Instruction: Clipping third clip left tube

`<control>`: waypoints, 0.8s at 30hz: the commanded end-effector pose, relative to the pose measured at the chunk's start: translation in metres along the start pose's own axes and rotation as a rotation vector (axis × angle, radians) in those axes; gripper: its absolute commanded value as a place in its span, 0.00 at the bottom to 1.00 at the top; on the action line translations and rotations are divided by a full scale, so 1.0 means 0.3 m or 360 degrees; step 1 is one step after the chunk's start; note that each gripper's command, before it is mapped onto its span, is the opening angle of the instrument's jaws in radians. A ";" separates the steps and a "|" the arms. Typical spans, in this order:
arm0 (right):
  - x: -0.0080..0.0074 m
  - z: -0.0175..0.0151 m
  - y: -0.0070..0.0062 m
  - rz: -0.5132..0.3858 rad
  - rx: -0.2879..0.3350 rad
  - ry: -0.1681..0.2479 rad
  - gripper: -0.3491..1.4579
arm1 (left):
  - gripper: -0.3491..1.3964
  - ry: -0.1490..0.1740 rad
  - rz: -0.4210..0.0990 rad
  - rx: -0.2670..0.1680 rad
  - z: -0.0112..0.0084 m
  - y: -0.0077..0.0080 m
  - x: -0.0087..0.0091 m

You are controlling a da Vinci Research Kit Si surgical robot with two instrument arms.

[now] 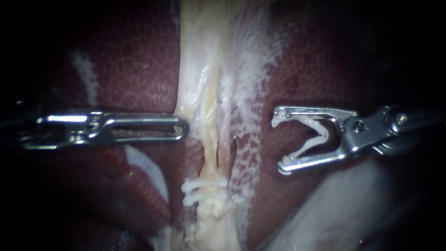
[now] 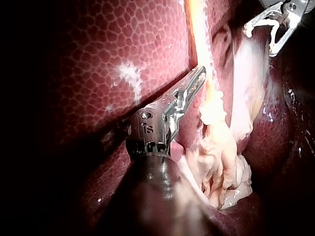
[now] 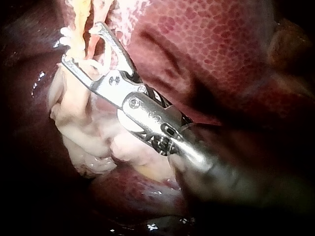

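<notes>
Gaping wide, the jaws of the right instrument [image 1: 280, 142] carried a white clip [image 1: 312, 145]. The clip was itself open in a V, with one leg lying along the inner face of each jaw, so both jaws touched it. Nothing else sat in that gap. In the endoscope view the jaw tips pointed toward the left tube [image 1: 212, 148] but stood apart from it, with a strip of frothy pale tissue [image 1: 248, 139] and mottled red liver [image 1: 134, 60] between.

The left tube was the yellowish strand running up and down the middle of the pale band [image 1: 195, 69]. A pinker strand [image 1: 227, 148] lay just beside it, on the right instrument's side. Lower on the left tube, two clips [image 1: 204, 184] lay across it, one just below the other, both closed.

Opposite, the slotted jaws of the left instrument [image 1: 183, 128] lay flat together. Their tip touched the edge of the pale band at about the same level as the open jaws. I could not tell whether any sliver of tissue was caught at the very tip. In the left wrist view that tip rested against the yellow strand, with lumpy pale tissue [image 2: 221, 157] heaped beside the shaft.
</notes>
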 end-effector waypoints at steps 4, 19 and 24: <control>0.0000 0.000 0.0000 0.0000 0.0000 0.0000 0.52 | 0.00 -0.0001 0.0000 -0.0002 0.0010 -0.0001 -0.0002; -0.0015 0.001 -0.0006 -0.0005 -0.0004 -0.0002 0.52 | 0.00 0.0005 -0.0011 0.0009 -0.0033 -0.0016 -0.0042; -0.0058 0.006 -0.0014 0.0141 0.0004 0.0009 0.52 | 0.00 -0.0004 -0.0029 0.0019 -0.0090 -0.0044 -0.0104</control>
